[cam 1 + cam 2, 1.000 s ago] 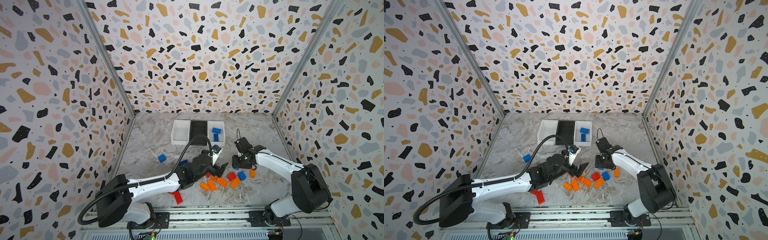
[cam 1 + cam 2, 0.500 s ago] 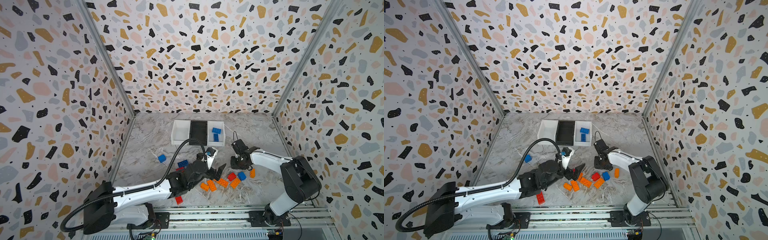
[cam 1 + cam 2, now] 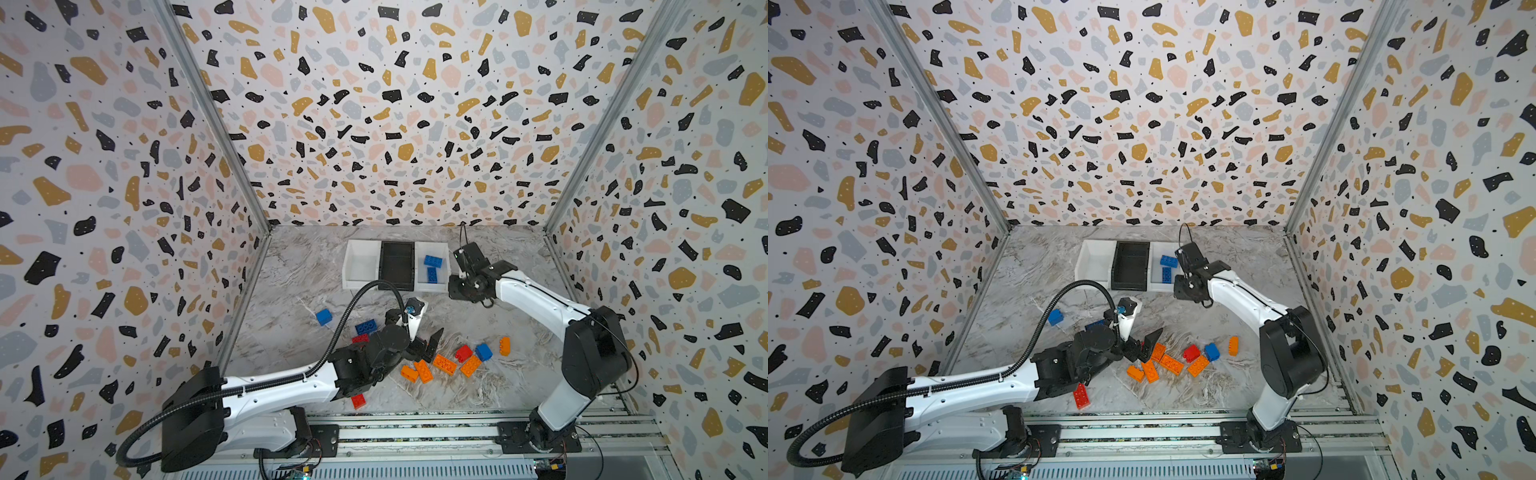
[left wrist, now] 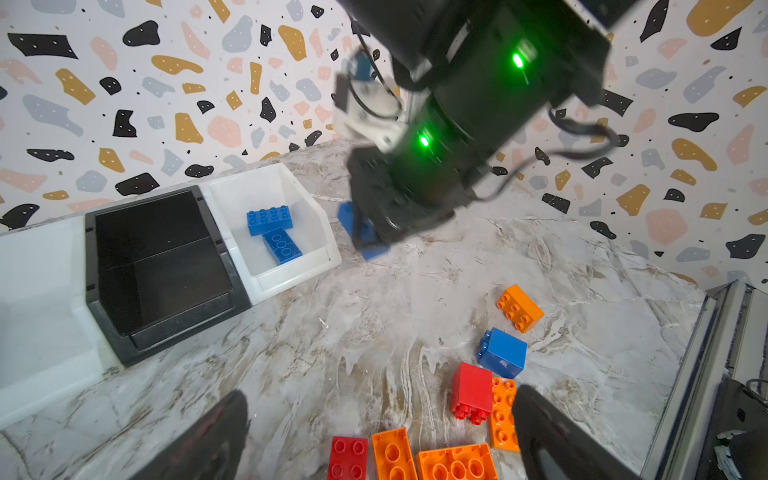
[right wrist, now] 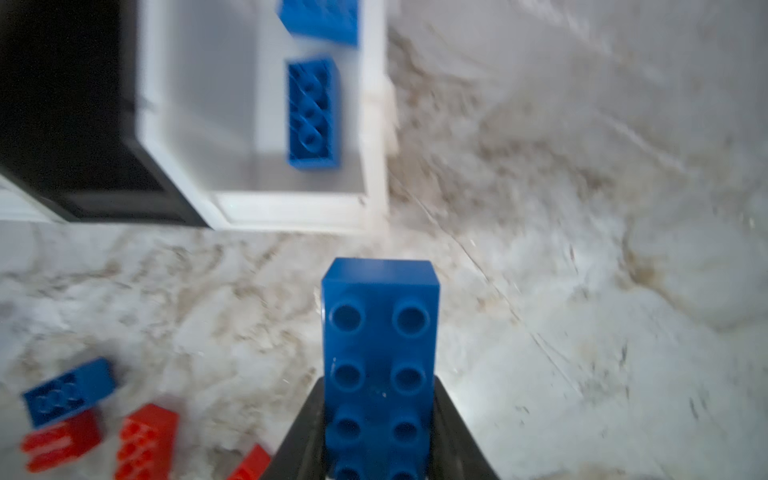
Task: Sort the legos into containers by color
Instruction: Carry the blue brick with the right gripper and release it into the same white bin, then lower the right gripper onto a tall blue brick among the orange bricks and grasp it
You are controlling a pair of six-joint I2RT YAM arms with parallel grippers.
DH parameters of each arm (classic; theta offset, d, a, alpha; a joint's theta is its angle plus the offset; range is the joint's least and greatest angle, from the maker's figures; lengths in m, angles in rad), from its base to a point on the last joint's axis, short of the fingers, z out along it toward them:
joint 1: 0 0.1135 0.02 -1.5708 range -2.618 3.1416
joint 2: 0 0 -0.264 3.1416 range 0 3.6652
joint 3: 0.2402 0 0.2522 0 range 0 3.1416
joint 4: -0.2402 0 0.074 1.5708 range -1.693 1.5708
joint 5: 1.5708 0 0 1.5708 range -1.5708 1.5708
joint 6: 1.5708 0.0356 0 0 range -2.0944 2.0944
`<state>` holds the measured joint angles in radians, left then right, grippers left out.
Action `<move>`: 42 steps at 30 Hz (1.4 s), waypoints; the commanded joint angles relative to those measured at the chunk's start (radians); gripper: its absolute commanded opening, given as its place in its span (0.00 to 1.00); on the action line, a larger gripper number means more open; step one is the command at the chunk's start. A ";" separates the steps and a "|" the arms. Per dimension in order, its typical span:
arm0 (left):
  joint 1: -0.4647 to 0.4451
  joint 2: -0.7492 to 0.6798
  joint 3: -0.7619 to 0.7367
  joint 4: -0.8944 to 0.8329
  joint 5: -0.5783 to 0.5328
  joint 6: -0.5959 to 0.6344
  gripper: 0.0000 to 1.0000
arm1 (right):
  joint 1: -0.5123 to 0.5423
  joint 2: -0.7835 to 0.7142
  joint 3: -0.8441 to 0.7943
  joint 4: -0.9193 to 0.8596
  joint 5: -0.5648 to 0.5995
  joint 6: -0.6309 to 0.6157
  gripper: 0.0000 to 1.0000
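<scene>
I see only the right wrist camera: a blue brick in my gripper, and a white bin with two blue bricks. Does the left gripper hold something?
Observer: No, the left gripper is open and empty.
Operator: What is inside the other two bins?
Observer: Nothing. The black rectangular plastic bin and the white plastic bin beyond it are both empty.
Operator: Are orange bricks anywhere?
Observer: Yes, several small orange studded plastic bricks lie loose on the marble-patterned table beside the left gripper.
</scene>
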<state>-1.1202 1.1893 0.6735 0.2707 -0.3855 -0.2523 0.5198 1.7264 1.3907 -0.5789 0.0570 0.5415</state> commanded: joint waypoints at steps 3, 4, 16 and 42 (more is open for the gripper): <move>0.081 -0.034 -0.034 0.052 0.008 -0.033 1.00 | 0.009 0.214 0.303 -0.108 -0.005 -0.095 0.30; 0.104 -0.043 -0.041 0.056 0.017 -0.041 1.00 | 0.007 0.267 0.371 -0.124 -0.010 -0.108 0.31; 0.228 -0.085 -0.039 0.020 0.054 -0.014 1.00 | -0.044 0.642 0.924 -0.287 -0.049 -0.152 0.54; -0.033 0.043 0.037 0.038 0.095 0.048 1.00 | 0.061 -0.481 -0.581 -0.120 -0.033 0.094 0.53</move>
<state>-1.1324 1.2369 0.7155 0.2630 -0.2516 -0.1711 0.5751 1.2934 0.8410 -0.7113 0.0341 0.5842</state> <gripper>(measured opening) 0.993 0.534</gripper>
